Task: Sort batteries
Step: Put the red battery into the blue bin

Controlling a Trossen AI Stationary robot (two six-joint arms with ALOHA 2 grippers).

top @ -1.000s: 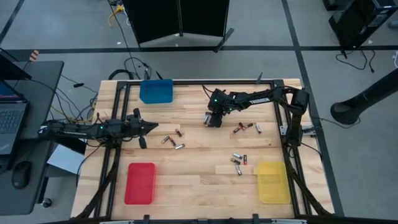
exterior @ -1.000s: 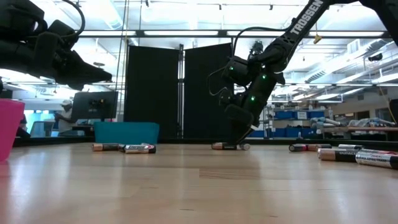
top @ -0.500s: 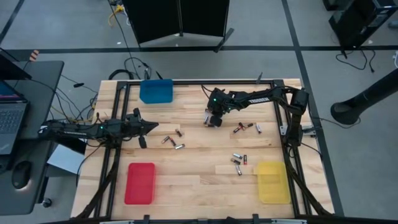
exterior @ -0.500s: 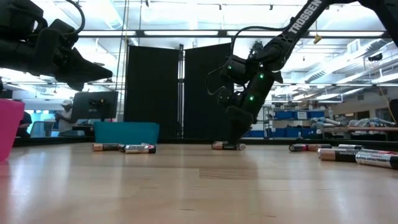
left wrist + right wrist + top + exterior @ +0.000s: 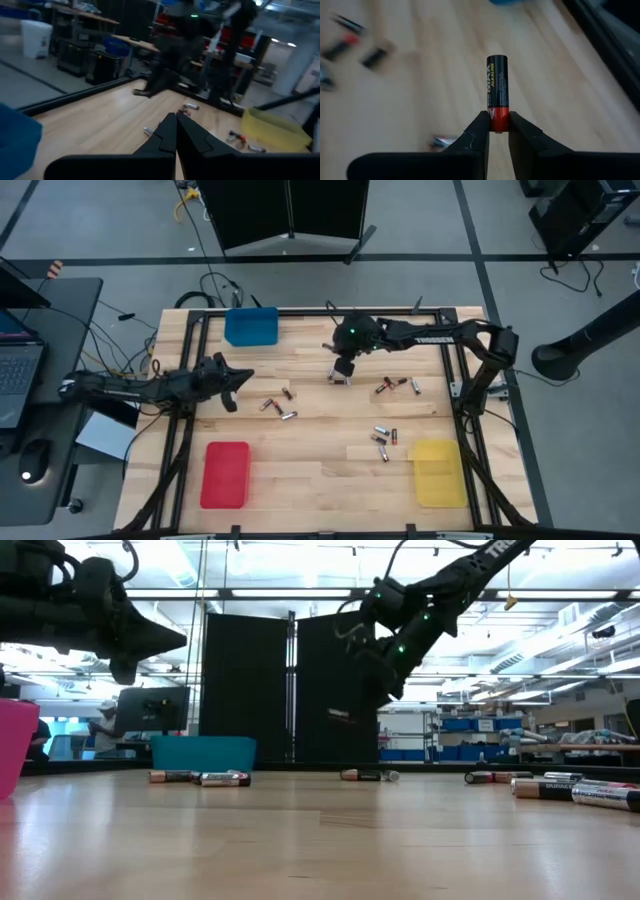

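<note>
My right gripper (image 5: 341, 375) (image 5: 499, 122) is shut on a black battery with a red end (image 5: 497, 87), raised above the middle of the table's far half. It also shows high in the low view (image 5: 383, 688). Loose batteries lie on the wood: four left of centre (image 5: 277, 405), several to the right (image 5: 398, 385) (image 5: 385, 442), and a few under the right gripper (image 5: 365, 775). My left gripper (image 5: 244, 376) (image 5: 176, 119) is shut and empty, above the table's left side. My right gripper pinches the battery's red end (image 5: 499, 113) between its two fingertips. The battery lies in line with the fingers and sticks out beyond them, black end foremost. The fingers slant down toward the table. The battery is lifted clear of the wood.
A blue tray (image 5: 251, 326) stands at the far left, a red tray (image 5: 225, 474) at the near left, and a yellow tray (image 5: 439, 473) at the near right. Black frame rails (image 5: 195, 360) run along the table's sides.
My right gripper has risen from the tabletop with the black battery and gone a little toward the far edge; other batteries stay on the wood below it. My left gripper has risen slightly.
</note>
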